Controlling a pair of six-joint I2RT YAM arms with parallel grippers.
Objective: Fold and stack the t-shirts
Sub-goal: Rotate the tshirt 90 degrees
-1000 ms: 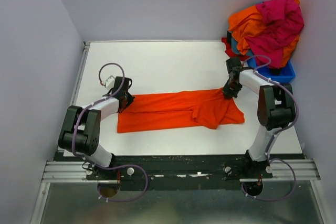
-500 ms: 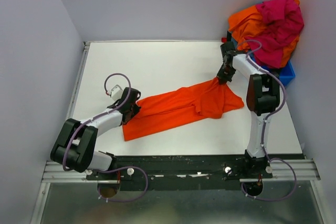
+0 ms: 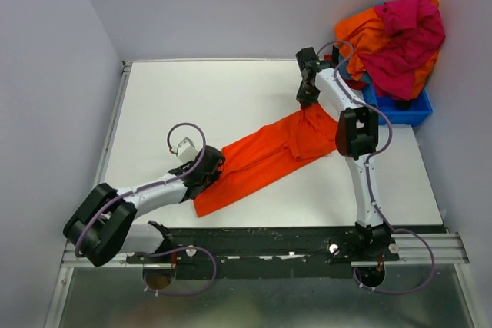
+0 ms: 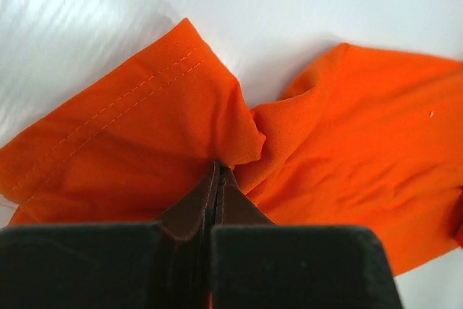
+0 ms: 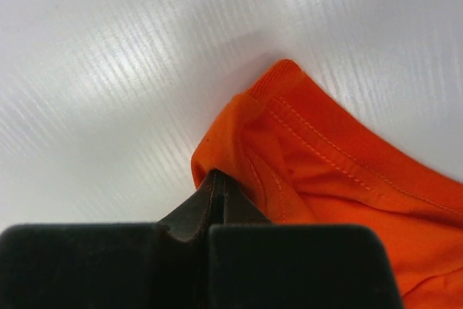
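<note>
white table [image 3: 231, 94] | left gripper [image 3: 209, 168] clenched on orange t-shirt [image 3: 261, 160] | right gripper [image 3: 307, 101] pinching same shirt

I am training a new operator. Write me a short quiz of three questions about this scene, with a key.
1. True or false: the left claw and the right claw are both shut on the orange t-shirt.
2. Where does the blue bin stand? A: far right corner. B: near left corner. C: table centre.
3. Which colour is the topmost shirt of the pile in that bin?
Key: 1 true; 2 A; 3 magenta-pink.
</note>
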